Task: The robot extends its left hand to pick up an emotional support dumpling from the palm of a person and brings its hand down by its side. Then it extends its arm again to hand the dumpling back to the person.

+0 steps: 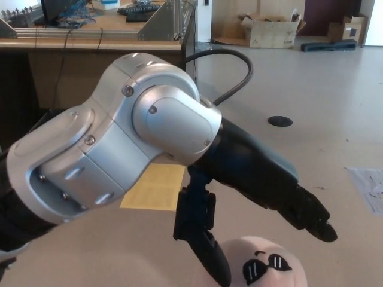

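A pale pink plush dumpling (266, 266) with a black sunglasses face sits at the bottom edge of the head view; whatever holds it is cut off below the picture. My left hand (251, 176) reaches over it from the upper left on a big silver forearm. Its thumb (200, 236) points down and touches the dumpling's left side. The two thick fingers (308, 215) stretch out to the right, above the dumpling and apart from it. The hand is open and holds nothing. My right hand does not show.
A yellow square (157, 186) lies on the tan floor behind the arm. A wooden desk (90, 42) with clutter stands at the back left, a cardboard box (269, 30) at the back. A black floor disc (280, 121) and loose papers (368, 188) lie to the right.
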Controlling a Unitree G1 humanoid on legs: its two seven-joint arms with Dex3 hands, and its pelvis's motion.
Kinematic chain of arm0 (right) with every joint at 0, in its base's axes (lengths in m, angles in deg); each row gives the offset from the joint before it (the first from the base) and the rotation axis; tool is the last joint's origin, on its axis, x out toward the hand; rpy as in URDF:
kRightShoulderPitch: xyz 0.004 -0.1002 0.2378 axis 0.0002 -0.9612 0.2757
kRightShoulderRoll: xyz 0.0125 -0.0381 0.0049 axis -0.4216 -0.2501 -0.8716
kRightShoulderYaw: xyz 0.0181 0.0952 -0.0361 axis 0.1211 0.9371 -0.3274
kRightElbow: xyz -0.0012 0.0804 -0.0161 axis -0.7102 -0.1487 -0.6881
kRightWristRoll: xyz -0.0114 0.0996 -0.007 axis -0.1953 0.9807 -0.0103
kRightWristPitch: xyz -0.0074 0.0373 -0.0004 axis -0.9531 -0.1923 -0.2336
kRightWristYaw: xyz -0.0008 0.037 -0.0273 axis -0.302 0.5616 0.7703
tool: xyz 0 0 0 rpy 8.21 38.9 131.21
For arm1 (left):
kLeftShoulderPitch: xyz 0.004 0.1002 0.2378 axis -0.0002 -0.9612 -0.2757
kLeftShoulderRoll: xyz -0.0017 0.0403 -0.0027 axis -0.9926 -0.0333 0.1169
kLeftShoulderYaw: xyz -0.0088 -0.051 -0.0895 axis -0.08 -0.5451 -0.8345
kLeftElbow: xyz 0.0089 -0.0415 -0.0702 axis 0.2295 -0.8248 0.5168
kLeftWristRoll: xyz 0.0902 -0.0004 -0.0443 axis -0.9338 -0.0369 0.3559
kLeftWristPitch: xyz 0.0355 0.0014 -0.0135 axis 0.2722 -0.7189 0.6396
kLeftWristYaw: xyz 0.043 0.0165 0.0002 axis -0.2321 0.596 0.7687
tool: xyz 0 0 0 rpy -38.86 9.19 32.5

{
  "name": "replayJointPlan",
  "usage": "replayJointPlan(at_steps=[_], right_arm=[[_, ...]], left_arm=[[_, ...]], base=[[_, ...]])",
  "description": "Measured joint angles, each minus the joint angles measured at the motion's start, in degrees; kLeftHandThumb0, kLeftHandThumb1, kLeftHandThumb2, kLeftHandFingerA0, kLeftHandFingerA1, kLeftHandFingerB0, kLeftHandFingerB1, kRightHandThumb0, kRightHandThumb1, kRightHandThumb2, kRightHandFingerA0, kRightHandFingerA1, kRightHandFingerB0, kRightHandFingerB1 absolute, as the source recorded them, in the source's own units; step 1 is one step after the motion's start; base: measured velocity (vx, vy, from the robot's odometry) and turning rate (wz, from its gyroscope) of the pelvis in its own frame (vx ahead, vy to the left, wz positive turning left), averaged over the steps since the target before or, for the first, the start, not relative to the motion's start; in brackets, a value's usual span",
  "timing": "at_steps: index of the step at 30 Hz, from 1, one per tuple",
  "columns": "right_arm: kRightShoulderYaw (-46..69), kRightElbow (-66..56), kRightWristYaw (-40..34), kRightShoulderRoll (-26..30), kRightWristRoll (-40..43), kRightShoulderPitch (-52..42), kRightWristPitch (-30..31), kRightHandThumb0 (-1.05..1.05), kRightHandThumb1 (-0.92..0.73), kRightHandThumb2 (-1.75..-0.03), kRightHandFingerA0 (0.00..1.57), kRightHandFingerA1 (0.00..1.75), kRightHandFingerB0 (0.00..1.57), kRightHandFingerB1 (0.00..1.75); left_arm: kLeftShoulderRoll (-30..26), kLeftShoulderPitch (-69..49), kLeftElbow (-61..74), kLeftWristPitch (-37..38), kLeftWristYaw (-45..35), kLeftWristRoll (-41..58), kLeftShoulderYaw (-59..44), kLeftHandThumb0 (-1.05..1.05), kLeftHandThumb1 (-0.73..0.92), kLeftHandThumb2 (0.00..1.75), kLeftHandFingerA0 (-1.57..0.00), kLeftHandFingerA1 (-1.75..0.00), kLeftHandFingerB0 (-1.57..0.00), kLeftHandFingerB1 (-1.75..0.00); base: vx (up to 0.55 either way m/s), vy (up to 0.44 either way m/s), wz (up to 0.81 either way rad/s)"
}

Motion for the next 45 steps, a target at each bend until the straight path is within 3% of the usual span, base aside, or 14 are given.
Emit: replayJointPlan(at_steps=[3, 4, 5, 6, 10, 11, 13, 14, 18, 19, 33, 35, 41, 45], right_arm=[[0.2, 0.2, 0.2, -0.1, 0.0, 0.0, -0.1, -0.57, -0.76, -0.63, 0.46, 0.44, 0.37, 0.35], [0.2, 0.3, 0.2, -0.1, 0.0, 0.0, -0.1, -0.64, -0.62, -0.89, 0.25, 0.49, 0.18, 0.43], [0.3, 0.3, 0.3, -0.1, 0.1, 0.0, -0.1, -0.64, -0.62, -0.89, 0.25, 0.49, 0.18, 0.43], [0.3, 0.4, 0.4, -0.1, 0.1, 0.0, -0.1, -0.65, -0.61, -0.88, 0.21, 0.47, 0.15, 0.42], [1.2, -0.1, 2.2, -0.4, 1.4, 0.2, 0.3, -0.65, -0.61, -0.88, 0.21, 0.47, 0.15, 0.42], [1.3, -0.1, 2.4, -0.4, 1.6, 0.3, 0.4, -0.65, -0.6, -0.87, 0.23, 0.48, 0.13, 0.41], [1.5, -0.2, 3.0, -0.4, 2.0, 0.6, 0.7, -0.65, -0.6, -0.87, 0.23, 0.48, 0.13, 0.41], [1.5, -0.2, 3.2, -0.4, 2.1, 0.9, 0.9, -0.64, -0.59, -0.88, 0.23, 0.49, 0.1, 0.4], [1.6, -0.2, 3.6, -0.5, 2.3, 1.5, 1.6, -0.62, -0.59, -0.87, 0.33, 0.52, 0.18, 0.43], [1.6, -0.2, 3.6, -0.5, 2.4, 1.7, 1.8, -0.55, -0.65, -0.6, 0.57, 0.45, 0.42, 0.36], [2.0, -0.1, 3.8, -0.8, 2.7, 2.0, 3.9, -0.52, -0.63, -0.59, 0.63, 0.49, 0.55, 0.41], [2.0, -0.1, 3.7, -0.8, 2.7, 2.0, 4.0, -0.49, -0.63, -0.59, 0.64, 0.51, 0.55, 0.42], [1.7, 0.0, 3.3, -0.8, 2.4, 2.4, 4.8, -0.51, -0.68, -0.61, 0.61, 0.49, 0.53, 0.41], [1.0, -0.4, 3.0, -0.8, 2.1, 2.5, 5.6, -0.48, -0.73, -0.62, 0.71, 0.61, 0.65, 0.46]], left_arm=[[0.0, -1.1, 0.3, 0.7, -0.1, -1.1, 0.0, -0.93, 0.38, 0.65, 0.0, 0.0, 0.0, 0.0], [0.0, -1.4, 0.3, 1.0, -0.1, -1.3, 0.0, -0.62, 0.43, 0.86, 0.0, -0.04, 0.0, -0.07], [0.0, -1.7, 0.4, 1.3, -0.2, -1.6, 0.0, -0.62, 0.43, 0.86, 0.0, -0.04, 0.0, -0.07], [0.0, -1.9, 0.5, 1.5, -0.2, -1.9, 0.0, -0.83, 0.36, 0.55, 0.0, 0.0, 0.0, 0.0], [0.0, -3.2, 1.1, 2.7, -0.2, -3.4, 0.0, -0.83, 0.36, 0.55, 0.0, 0.0, 0.0, 0.0], [0.0, -3.3, 1.2, 2.8, -0.2, -3.6, 0.0, -0.6, 0.44, 0.85, 0.0, -0.07, 0.0, -0.06], [0.0, -3.5, 1.2, 2.8, -0.4, -4.1, 0.0, -0.6, 0.44, 0.85, 0.0, -0.07, 0.0, -0.06], [0.0, -3.7, 1.2, 2.9, -0.5, -4.2, 0.0, -0.54, 0.34, 0.51, 0.0, 0.0, 0.0, 0.0], [-0.2, -4.2, 1.4, 3.4, -1.1, -4.7, 0.0, -0.5, 0.41, 0.69, 0.0, -0.02, 0.0, 0.0], [-0.2, -4.3, 1.5, 3.5, -1.3, -4.9, 0.0, -0.12, 0.42, 0.53, 0.0, -0.01, 0.0, 0.0], [-0.3, -7.4, 2.4, 2.7, -2.4, -6.7, -0.1, -0.18, 0.43, 0.53, 0.0, -0.03, 0.0, 0.0], [-0.2, -7.8, 2.1, 2.7, -2.4, -7.0, 0.1, -0.41, 0.22, 0.54, 0.0, 0.0, 0.0, 0.0], [1.1, -9.2, 0.7, 2.7, -2.2, -8.6, 0.5, -0.57, 0.4, 0.68, 0.0, -0.01, 0.0, 0.0], [2.7, -10.6, 0.2, 2.7, -1.6, -8.9, 0.3, -0.57, 0.29, 0.65, -0.06, -0.41, 0.0, -0.13]], base=[[0.0, 0.0, 0.0], [0.0, 0.0, 0.0], [0.0, 0.0, 0.0], [0.0, 0.0, 0.0], [0.0, 0.0, 0.0], [0.0, 0.0, 0.0], [0.0, 0.0, 0.0], [0.0, 0.0, 0.0], [0.0, 0.0, 0.0], [0.0, 0.0, 0.0], [0.0, 0.0, 0.0], [0.0, 0.0, 0.0], [0.0, 0.0, 0.0], [0.0, 0.0, 0.0]])
